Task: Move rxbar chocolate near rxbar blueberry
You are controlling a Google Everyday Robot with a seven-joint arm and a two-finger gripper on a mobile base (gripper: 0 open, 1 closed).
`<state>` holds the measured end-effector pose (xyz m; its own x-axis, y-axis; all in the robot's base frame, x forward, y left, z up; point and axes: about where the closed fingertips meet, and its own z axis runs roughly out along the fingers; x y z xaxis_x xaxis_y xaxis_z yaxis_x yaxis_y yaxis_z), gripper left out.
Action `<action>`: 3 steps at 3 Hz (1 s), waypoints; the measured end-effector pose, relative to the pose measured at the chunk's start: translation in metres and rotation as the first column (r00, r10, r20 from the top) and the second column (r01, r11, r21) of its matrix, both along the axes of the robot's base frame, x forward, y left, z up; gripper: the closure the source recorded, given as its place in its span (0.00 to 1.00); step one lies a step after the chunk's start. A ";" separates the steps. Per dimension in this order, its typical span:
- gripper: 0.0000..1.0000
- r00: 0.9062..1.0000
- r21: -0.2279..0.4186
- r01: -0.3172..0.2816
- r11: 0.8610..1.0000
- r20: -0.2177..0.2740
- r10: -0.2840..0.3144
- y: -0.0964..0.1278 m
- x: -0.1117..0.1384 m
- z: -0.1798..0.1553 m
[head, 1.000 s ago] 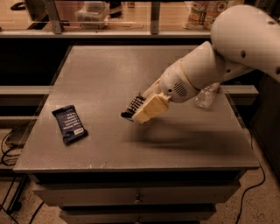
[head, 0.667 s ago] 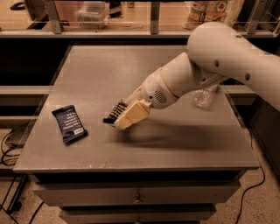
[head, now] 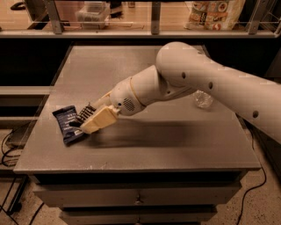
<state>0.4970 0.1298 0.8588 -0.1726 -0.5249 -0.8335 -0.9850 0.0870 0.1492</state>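
Releasing rxbar chocolate [head: 86, 113] from gripper [head: 84, 121], low over table [head: 175, 145]. Located rxbar blueberry [head: 65, 121] immediately left of gripper, clear plastic item [head: 203, 99] well right, beyond arm.

Looks like a robotics lab set up as an office snack area, not a home. There's a plain grey worktop [head: 175, 145] on a drawer cabinet [head: 138, 197], a wooden counter [head: 131, 33] with metal posts behind it, a bag of snacks [head: 215, 13] and a clear plastic tub [head: 92, 11] up there, loose cables [head: 9, 145] on a speckled floor [head: 26, 211]. The end effector [head: 90, 118] sits low at the worktop's left side, releasing the rxbar chocolate [head: 85, 113].
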 end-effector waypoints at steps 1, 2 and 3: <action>0.36 0.998 0.042 -0.052 0.998 0.028 0.051 0.034 -0.005 0.007; 0.14 0.996 0.036 -0.056 0.998 0.065 0.053 0.046 -0.003 0.012; 0.00 0.992 0.017 -0.027 1.000 0.123 0.024 0.042 0.007 0.023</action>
